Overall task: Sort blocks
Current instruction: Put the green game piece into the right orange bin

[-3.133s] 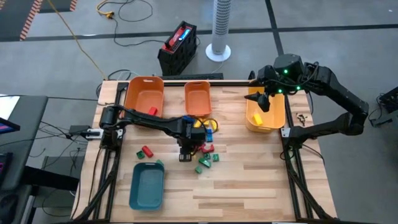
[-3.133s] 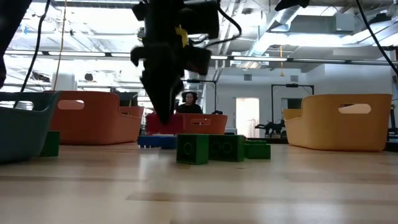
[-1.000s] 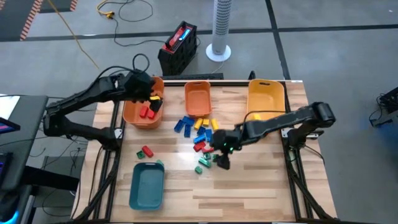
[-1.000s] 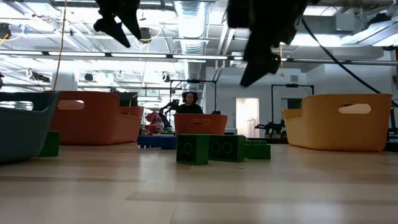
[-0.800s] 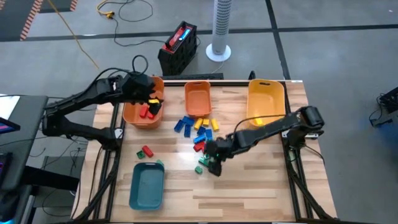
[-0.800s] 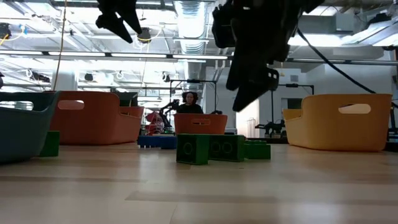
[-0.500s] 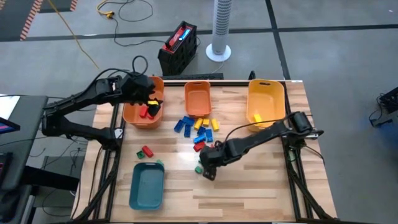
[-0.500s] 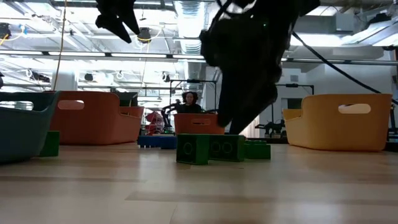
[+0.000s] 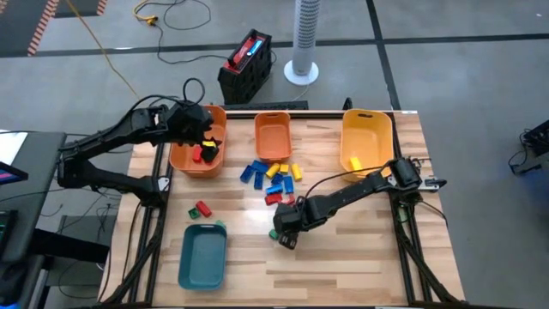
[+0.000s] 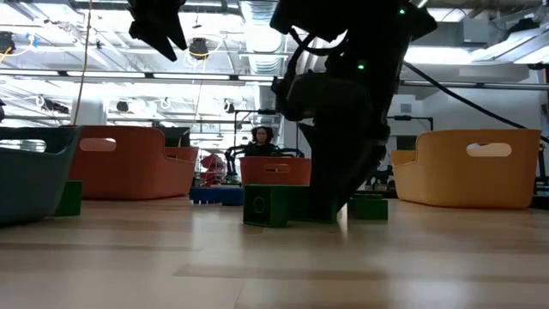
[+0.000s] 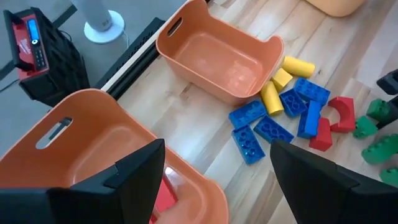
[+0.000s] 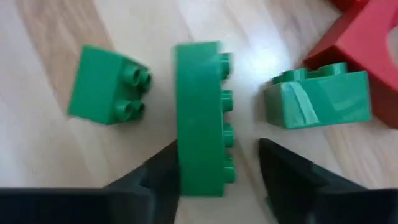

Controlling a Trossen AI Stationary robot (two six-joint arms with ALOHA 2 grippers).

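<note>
While the right gripper [image 12: 214, 180] fingers are straddling the long green block [image 12: 200, 118], not yet clamped, off-centre closing is risking knocking the 2 neighbouring green blocks [image 12: 109, 87]; left gripper [image 11: 214, 180] fingers are open.

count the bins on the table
4: a large orange bin at the far left corner, a small orange bin at the far middle, a yellow bin at the far right, and a teal bin near left. None looks hidden.
</note>
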